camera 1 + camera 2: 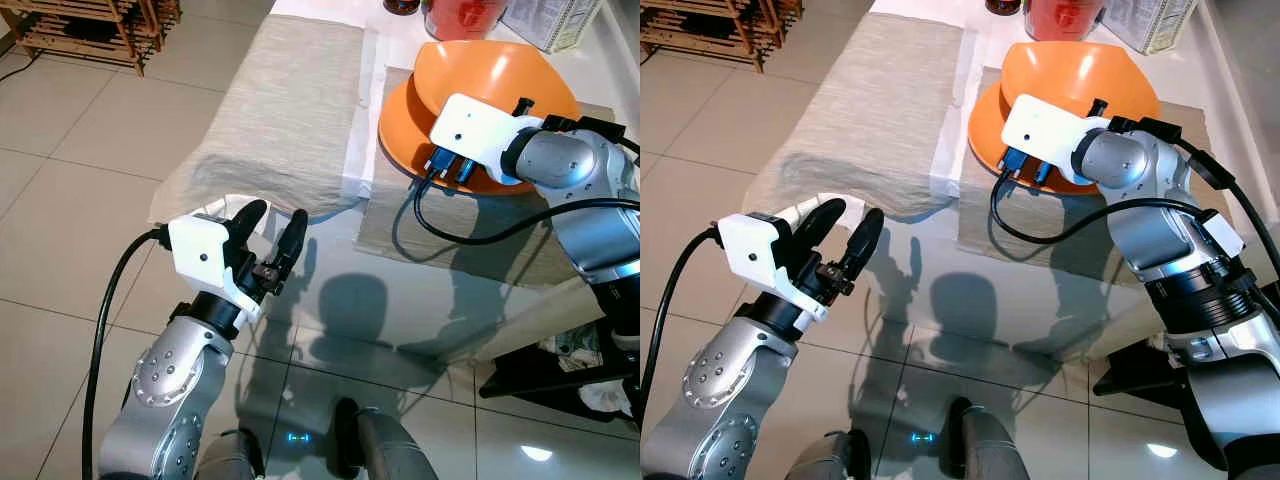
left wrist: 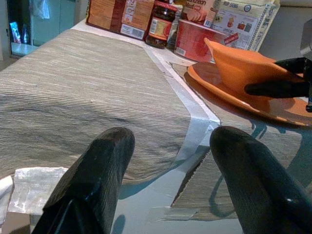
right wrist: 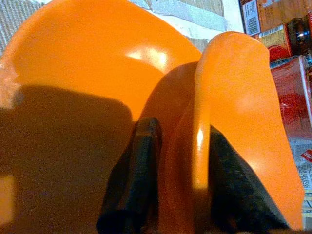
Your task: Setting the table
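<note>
A: Where are we? Right gripper (image 3: 170,195) pinching the orange bowl (image 1: 495,75) wall, one finger inside, one outside. Bowl sits tilted on the orange plate (image 1: 400,130), on the right-hand placemat (image 1: 400,215) near the table's front edge.

B: Left gripper (image 1: 270,235)?

A: Spread, holding nothing, hovering just off the front edge by the left placemat (image 1: 290,100).

B: So how do we do this well?

A: We judge the step is lifting the bowl. Keep the pinch deep on the rim, lift straight so the plate doesn't drag, level the bowl before travelling.

B: Room?

A: Left placemat bare, plenty of space there. Far edge crowded: red container (image 2: 195,39), jar (image 2: 161,24), boxes (image 2: 117,17). We'd steer away from those. The left placemat overhangs the front edge, so set down well inboard.
</note>
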### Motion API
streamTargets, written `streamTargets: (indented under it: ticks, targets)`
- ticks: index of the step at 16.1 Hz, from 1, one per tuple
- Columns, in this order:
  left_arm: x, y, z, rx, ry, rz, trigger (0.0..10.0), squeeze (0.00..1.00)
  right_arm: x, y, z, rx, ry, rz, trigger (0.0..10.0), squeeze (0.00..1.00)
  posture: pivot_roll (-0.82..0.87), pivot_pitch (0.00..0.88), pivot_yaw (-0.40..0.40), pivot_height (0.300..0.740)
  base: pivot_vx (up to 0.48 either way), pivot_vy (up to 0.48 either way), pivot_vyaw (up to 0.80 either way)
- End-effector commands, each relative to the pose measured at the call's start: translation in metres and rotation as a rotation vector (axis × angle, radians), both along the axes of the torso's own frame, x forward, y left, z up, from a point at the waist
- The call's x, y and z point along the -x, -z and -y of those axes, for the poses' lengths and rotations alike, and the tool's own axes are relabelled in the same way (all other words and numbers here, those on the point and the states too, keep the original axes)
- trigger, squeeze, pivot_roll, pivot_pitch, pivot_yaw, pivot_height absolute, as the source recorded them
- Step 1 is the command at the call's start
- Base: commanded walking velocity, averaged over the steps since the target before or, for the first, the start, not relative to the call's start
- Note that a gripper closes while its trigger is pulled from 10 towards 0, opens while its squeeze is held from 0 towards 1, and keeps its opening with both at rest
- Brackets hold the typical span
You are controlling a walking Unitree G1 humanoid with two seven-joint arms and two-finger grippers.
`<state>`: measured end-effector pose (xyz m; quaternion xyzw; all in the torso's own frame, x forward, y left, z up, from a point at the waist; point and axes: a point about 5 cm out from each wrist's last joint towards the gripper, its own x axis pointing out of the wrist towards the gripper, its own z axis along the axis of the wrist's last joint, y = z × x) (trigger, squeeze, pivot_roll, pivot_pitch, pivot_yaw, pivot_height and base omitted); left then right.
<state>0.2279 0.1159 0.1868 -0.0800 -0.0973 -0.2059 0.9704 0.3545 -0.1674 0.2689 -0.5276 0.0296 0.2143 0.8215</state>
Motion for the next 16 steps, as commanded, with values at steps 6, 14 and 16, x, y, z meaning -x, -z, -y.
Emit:
streamTargets:
  ticks: [6, 14, 16]
  targets:
    - [0.003, -0.007, 0.002, -0.005, -0.004, 0.028, 10.0, 0.00, -0.003, -0.015, 0.002, 0.013, 0.014, 0.074, 0.0, 0.00, -0.10, 0.252, -0.067, 0.740, 0.000, 0.000, 0.00]
    - [0.006, -0.010, 0.002, 0.011, -0.041, 0.038, 10.0, 0.00, -0.004, -0.050, -0.116, -0.164, -0.401, 0.344, 0.0, 0.00, -0.07, 0.256, -0.101, 0.740, 0.000, 0.000, 0.00]
    - [0.007, -0.010, 0.002, 0.008, -0.047, 0.039, 10.0, 0.00, -0.005, -0.029, -0.141, -0.160, -0.489, 0.234, 0.0, 0.00, -0.06, 0.259, -0.108, 0.740, 0.000, 0.000, 0.00]
